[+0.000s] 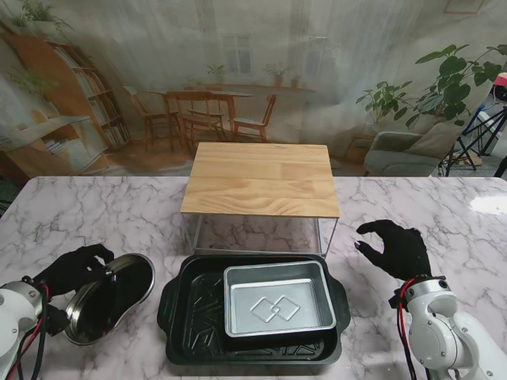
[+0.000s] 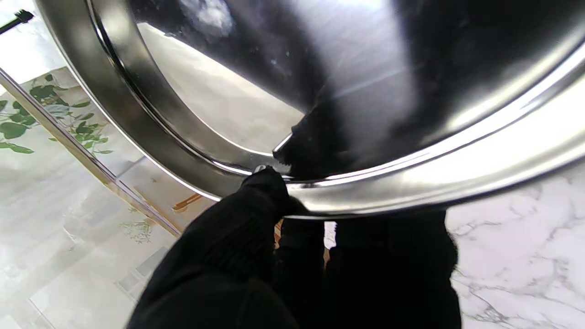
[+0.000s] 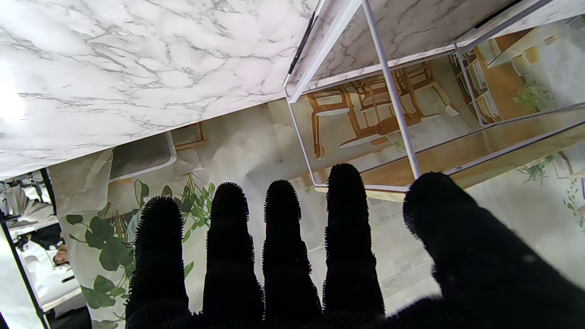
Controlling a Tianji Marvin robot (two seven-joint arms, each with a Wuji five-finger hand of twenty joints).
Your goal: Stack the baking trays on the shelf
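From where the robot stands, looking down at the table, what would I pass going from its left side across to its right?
Left robot hand → kidney-shaped metal pan it grips, tilted → black baking tray with the silver tray nested inside → right robot hand, open. The wooden-topped shelf sits farther back, behind the trays.

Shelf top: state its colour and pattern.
Light natural wood with visible grain, in planks; the shelf top shows best in the stand view.
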